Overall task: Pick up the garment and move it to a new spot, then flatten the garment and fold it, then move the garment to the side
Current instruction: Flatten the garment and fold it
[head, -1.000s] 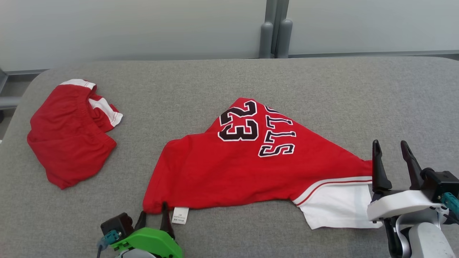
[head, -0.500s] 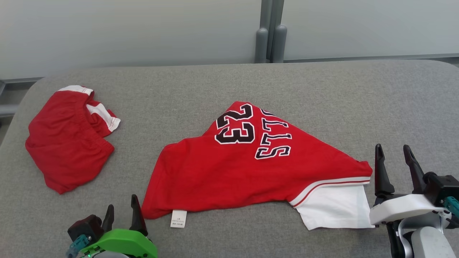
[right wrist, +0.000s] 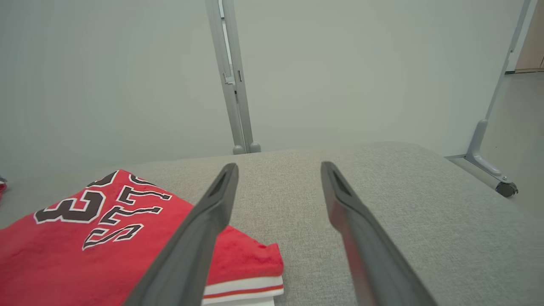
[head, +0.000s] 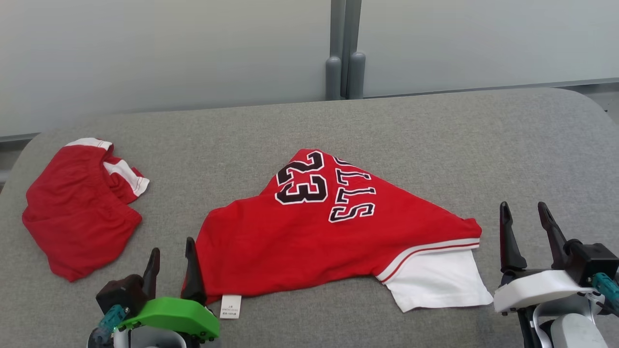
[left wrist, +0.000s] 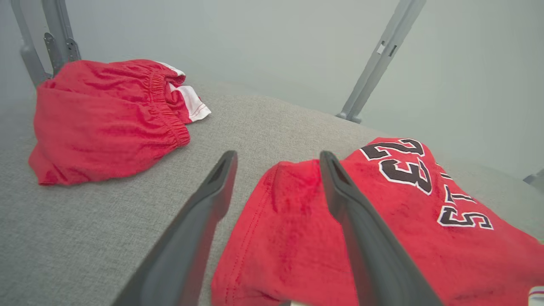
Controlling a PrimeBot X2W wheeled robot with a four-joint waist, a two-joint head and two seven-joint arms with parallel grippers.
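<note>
Overhead — white tag (head: pixel 230 306) at jersey (head: pixel 300 241) hem; wrist-side — shorts' waistband (left wrist: pixel 164 106).

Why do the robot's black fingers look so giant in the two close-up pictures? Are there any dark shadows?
Left wrist view: the close, wide lens makes the left gripper look huge; the number on the jersey is crisp. Right wrist view: same stretching on the right gripper. Head view: soft even light, only faint shadows under the jersey, no glare.

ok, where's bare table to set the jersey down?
Free on the table: far strip behind shorts and jersey; right end around right gripper; gap between shorts and jersey. Crowded: near left, left gripper at jersey's corner.
</note>
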